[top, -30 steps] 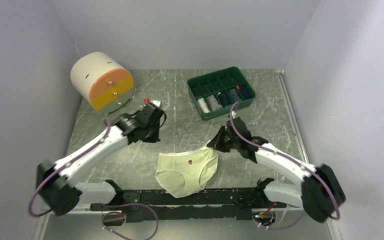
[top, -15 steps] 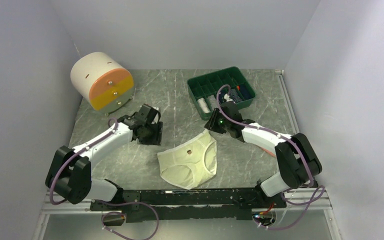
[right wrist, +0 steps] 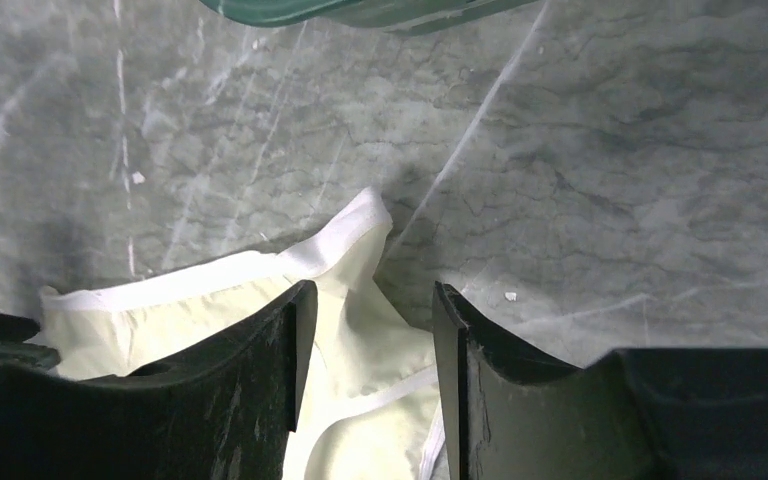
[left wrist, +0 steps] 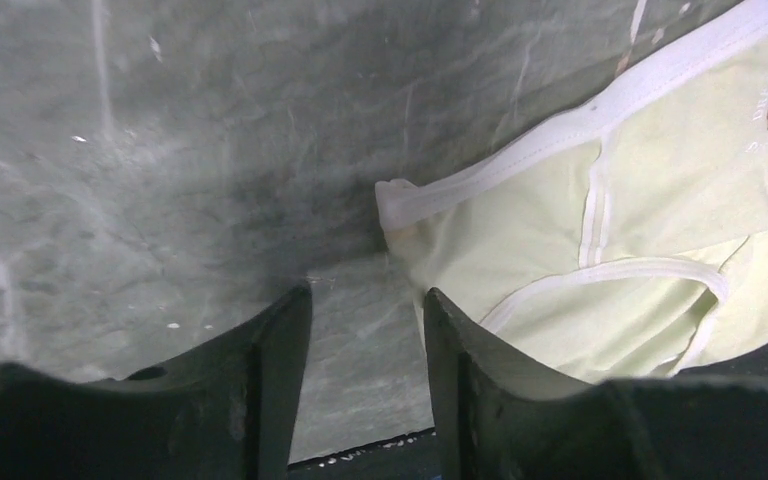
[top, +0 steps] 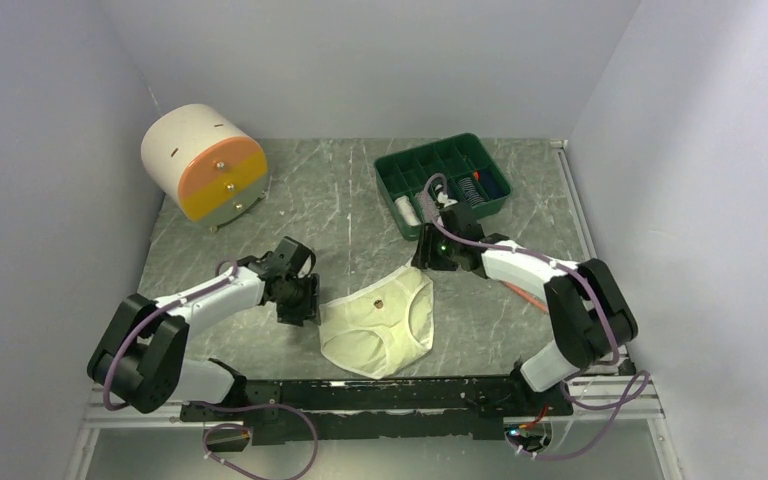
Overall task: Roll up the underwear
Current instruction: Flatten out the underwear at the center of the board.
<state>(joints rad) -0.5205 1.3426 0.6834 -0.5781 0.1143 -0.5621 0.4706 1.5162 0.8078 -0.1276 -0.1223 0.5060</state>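
underwear (top: 380, 325): pale yellow, spread flat on the bench (top: 340, 200), green tray (top: 388, 200) beyond it | left hand (top: 300, 305): fingers apart, empty, just beside its left waistband corner | right hand (top: 428, 258): fingers apart, over its right waistband corner, gripping nothing

One underwear (top: 377, 325), one green tray (top: 425, 148)
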